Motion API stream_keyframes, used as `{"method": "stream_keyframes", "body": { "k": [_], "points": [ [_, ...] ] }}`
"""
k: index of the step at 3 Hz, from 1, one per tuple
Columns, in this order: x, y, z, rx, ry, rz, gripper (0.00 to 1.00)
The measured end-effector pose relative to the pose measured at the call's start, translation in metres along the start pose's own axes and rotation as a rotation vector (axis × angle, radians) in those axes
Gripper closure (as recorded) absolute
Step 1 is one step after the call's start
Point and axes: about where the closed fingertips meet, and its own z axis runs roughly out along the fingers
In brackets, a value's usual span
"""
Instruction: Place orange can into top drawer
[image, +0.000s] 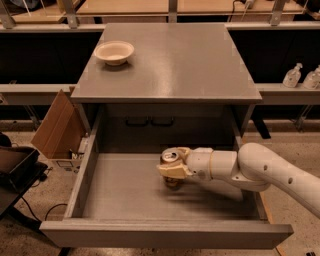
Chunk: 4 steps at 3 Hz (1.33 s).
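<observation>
The top drawer (125, 200) is pulled wide open below the grey cabinet top. My gripper (172, 166) reaches in from the right on a white arm and is opening around the orange can (170, 159). The can stands upright with its silver top showing. It is low inside the drawer, near the middle of the grey bottom, right at or just above the floor. My fingers (170, 171) wrap around its upper body and hide most of it.
A cream bowl (114, 52) sits on the cabinet top (175, 60) at the back left. An open cardboard box (57, 127) stands left of the drawer. Two clear bottles (292, 76) stand on a shelf at right. A dark case (12, 167) is at far left.
</observation>
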Motion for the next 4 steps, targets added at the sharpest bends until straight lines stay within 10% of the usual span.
{"method": "stream_keyframes", "body": {
  "k": [3, 4],
  "points": [
    [-0.0013, 0.0034, 0.0049, -0.011, 0.000, -0.002, 0.05],
    [-0.0016, 0.0041, 0.0058, -0.013, 0.000, -0.003, 0.00]
  ]
}}
